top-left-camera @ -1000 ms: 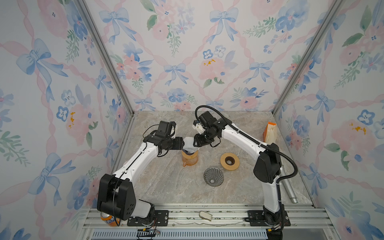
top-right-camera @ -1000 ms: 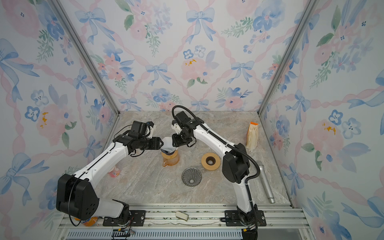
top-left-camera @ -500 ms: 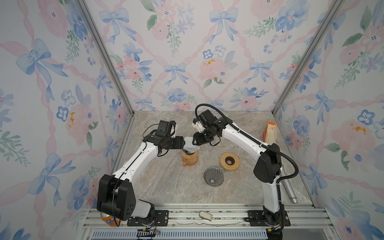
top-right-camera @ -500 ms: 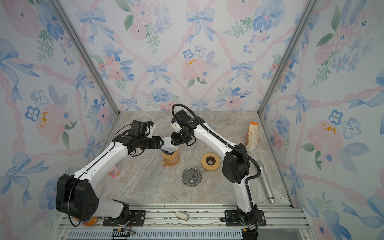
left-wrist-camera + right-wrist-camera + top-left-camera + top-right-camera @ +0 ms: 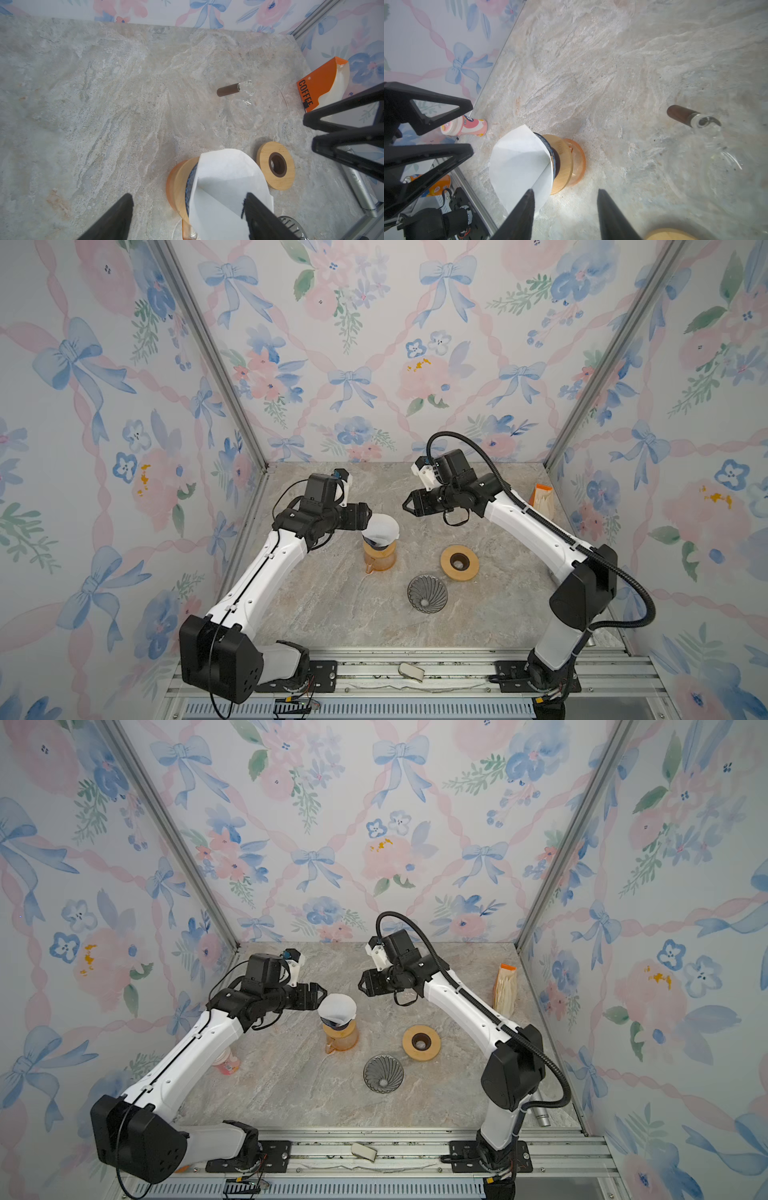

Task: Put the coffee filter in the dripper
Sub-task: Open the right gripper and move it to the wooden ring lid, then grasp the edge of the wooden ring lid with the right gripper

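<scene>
While the coffee filter point(image 5: 380, 526) sat opened as a white cone in the dripper point(image 5: 180, 187), my left fingers point(image 5: 119, 218) stood spread wide at about 9 o'clock of it, pinching nothing. One of them overlapped the paper's rim in the left wrist view and perhaps brushed it; I could not tell. The dripper, with its wooden collar, rested upright on the orange carafe point(image 5: 379, 562), left of the tabletop's point(image 5: 332, 614) middle in both top views.

My right fingers point(image 5: 611, 216) were parted too, less widely, and empty. They hung at roughly 1 o'clock of the filter, clear of it, pointing toward it.

A wooden ring point(image 5: 459, 562) lay flat at 4 o'clock of the carafe, near but apart. A fluted metal cone point(image 5: 427, 594) sat at 5 o'clock, nearer the front rail. An orange box point(image 5: 318, 89) marked COFFEE leaned at the right wall, toward 2 o'clock. A clear glass piece with a brown handle point(image 5: 228, 91) lay behind the ring. A pink bottle point(image 5: 226, 1063) stood at the left wall, at 8 o'clock.
</scene>
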Robot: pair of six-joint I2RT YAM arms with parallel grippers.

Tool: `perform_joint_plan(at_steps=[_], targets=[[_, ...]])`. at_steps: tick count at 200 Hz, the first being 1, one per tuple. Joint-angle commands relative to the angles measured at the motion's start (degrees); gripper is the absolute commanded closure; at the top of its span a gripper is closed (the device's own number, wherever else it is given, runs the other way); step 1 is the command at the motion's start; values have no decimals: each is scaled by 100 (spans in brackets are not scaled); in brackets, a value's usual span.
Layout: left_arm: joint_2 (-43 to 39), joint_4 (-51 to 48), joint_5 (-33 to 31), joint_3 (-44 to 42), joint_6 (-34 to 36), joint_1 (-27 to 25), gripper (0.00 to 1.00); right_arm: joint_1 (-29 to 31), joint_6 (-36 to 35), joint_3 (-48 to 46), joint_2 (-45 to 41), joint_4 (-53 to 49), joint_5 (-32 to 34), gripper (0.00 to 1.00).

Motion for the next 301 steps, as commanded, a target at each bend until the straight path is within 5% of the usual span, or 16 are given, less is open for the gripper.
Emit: perform_joint_plan(at_steps=[1, 95, 166, 301], targets=[[-388, 221, 18, -37, 243, -59, 12, -198, 261, -493, -429, 716, -25, 47], [-1731, 826, 786, -1251, 287, -208, 2, -1610, 1092, -2543, -2033, 825, -179, 44], [-2101, 809, 1131, -1888, 67, -251, 2, -2683, 1450, -4188, -2663, 791, -915, 42], [-1457, 809, 853, -1327, 102, -696, 2, -3113, 2390, -6311, -2039, 2747, -1893, 41]])
